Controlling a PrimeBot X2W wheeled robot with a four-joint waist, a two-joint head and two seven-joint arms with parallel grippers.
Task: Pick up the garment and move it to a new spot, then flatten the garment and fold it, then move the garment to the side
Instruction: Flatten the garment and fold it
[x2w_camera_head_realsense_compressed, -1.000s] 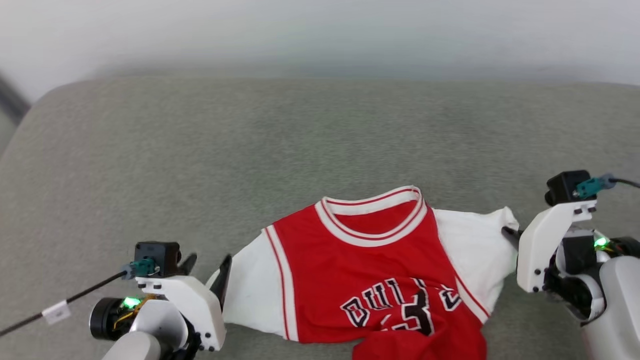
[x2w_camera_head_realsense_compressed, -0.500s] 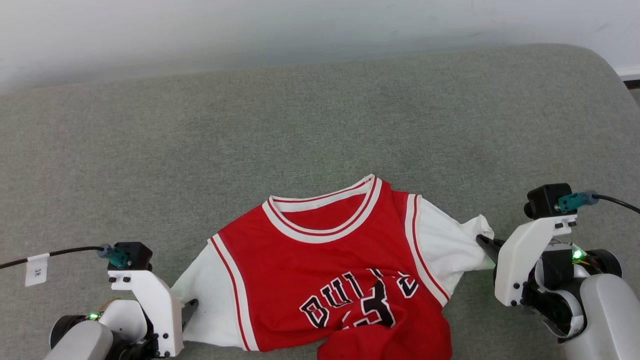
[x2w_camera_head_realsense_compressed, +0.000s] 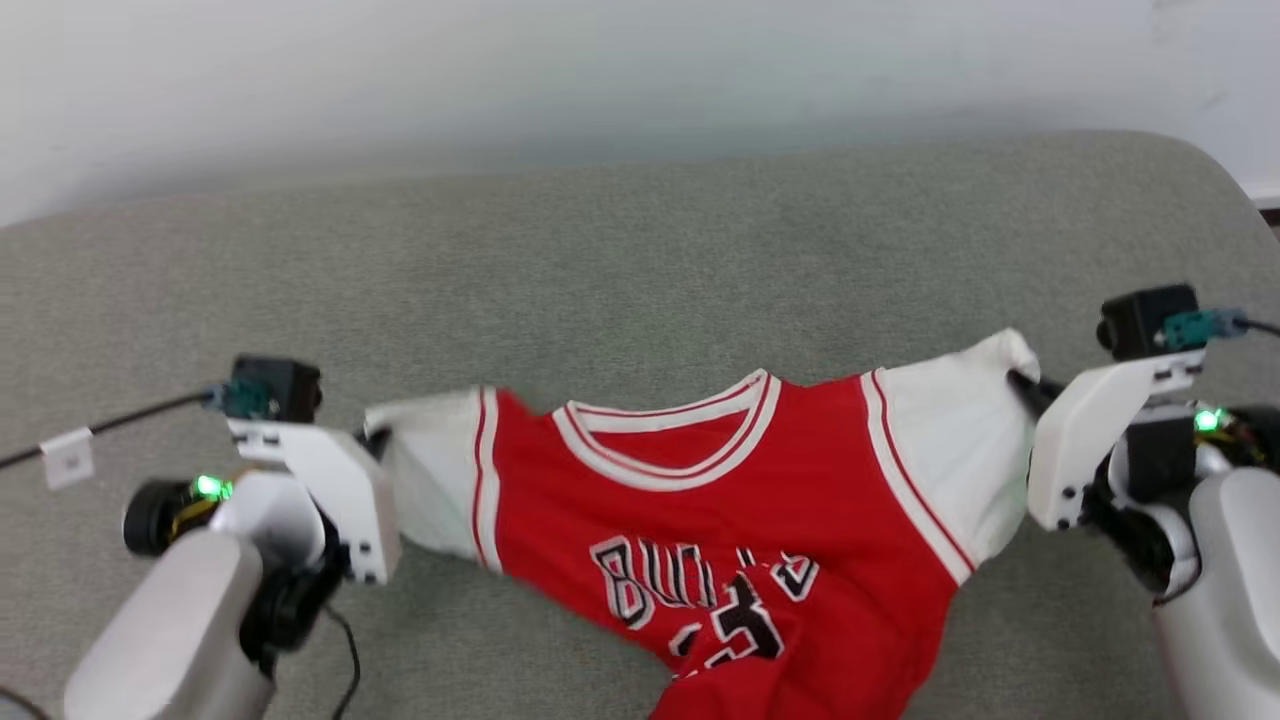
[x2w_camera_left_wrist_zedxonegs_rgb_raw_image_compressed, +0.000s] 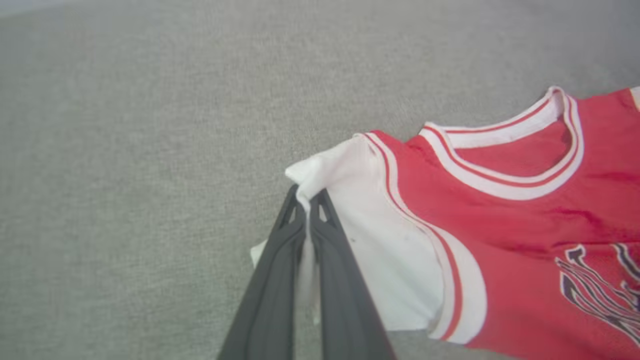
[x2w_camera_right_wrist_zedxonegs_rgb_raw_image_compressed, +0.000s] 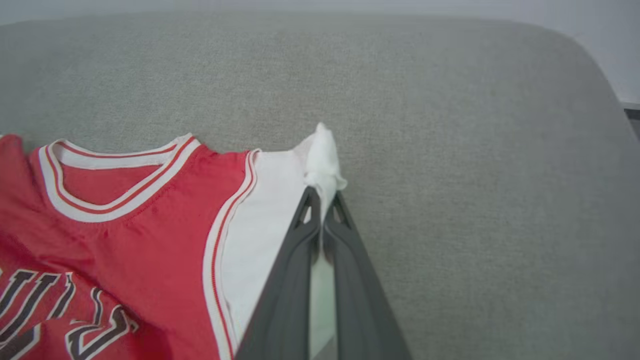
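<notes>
Red-and-white garment (x2w_camera_head_realsense_compressed: 730, 500): our left gripper (x2w_camera_left_wrist_zedxonegs_rgb_raw_image_compressed: 306, 198) and right gripper (x2w_camera_right_wrist_zedxonegs_rgb_raw_image_compressed: 323, 198) each clamp shut on a sleeve end, stretching it wide, likely for carrying elsewhere.

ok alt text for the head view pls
A red jersey with white sleeves is held spread over a grey cushion, the left gripper shut on one sleeve tip and the right gripper on the other.

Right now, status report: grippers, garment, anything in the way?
Left gripper shut on garment sleeve. Right gripper shut on other sleeve. Garment spread between them over grey cushion. Nothing blocking.
</notes>
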